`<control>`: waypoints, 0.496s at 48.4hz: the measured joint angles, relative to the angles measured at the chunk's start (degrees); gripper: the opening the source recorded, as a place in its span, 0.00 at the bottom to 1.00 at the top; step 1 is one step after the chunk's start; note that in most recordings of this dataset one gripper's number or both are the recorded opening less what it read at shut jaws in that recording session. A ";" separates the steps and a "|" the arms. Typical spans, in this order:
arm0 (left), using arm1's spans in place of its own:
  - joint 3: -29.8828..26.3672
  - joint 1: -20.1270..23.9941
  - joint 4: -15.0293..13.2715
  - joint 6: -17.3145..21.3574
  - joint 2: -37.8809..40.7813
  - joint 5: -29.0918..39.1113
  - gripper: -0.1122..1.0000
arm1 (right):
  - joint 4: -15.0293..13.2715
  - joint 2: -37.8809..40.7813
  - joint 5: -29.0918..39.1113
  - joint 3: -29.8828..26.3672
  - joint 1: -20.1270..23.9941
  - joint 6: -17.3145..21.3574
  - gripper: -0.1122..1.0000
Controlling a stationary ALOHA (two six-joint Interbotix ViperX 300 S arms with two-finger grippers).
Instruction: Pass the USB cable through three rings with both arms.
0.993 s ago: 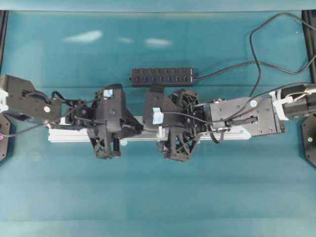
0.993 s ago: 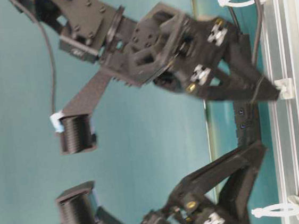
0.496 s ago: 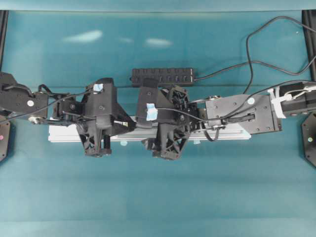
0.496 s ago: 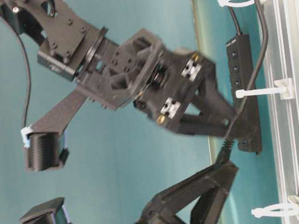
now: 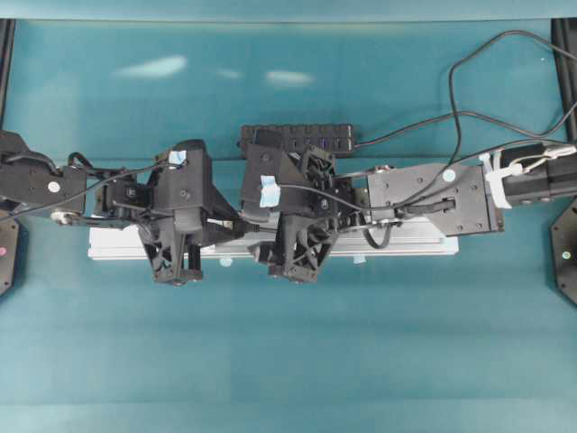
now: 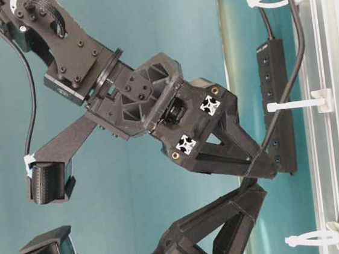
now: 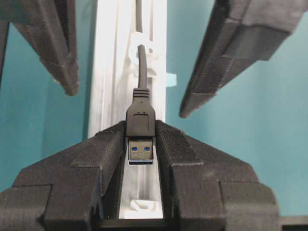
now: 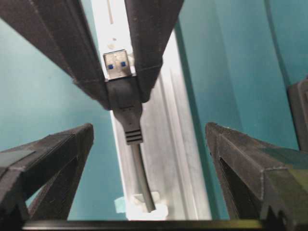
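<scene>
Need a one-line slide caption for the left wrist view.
Left gripper pinches the USB plug over the rail; right gripper open beyond.

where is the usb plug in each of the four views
Overhead: hidden between the two grippers, cannot pick it out.
Table-level: not clearly visible; only the cable shows, running through the middle ring.
Left wrist: USB plug at centre, clamped in the left gripper.
Right wrist: upper centre, between the open right gripper's fingers.
Shared landmark: the silver rail.
</scene>
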 measured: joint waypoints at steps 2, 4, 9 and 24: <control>-0.09 0.00 0.00 0.00 0.00 0.09 0.30 | 0.00 0.00 0.09 0.00 0.00 0.00 0.80; 0.00 0.00 0.09 0.00 0.00 0.09 0.30 | 0.00 0.00 0.09 0.00 -0.09 0.00 0.80; 0.00 0.00 0.00 0.00 0.00 0.09 0.30 | 0.00 0.44 0.00 0.00 0.00 -0.09 0.80; 0.09 0.00 0.00 0.00 0.00 0.09 0.30 | -0.09 1.14 0.00 0.00 0.26 -0.09 0.56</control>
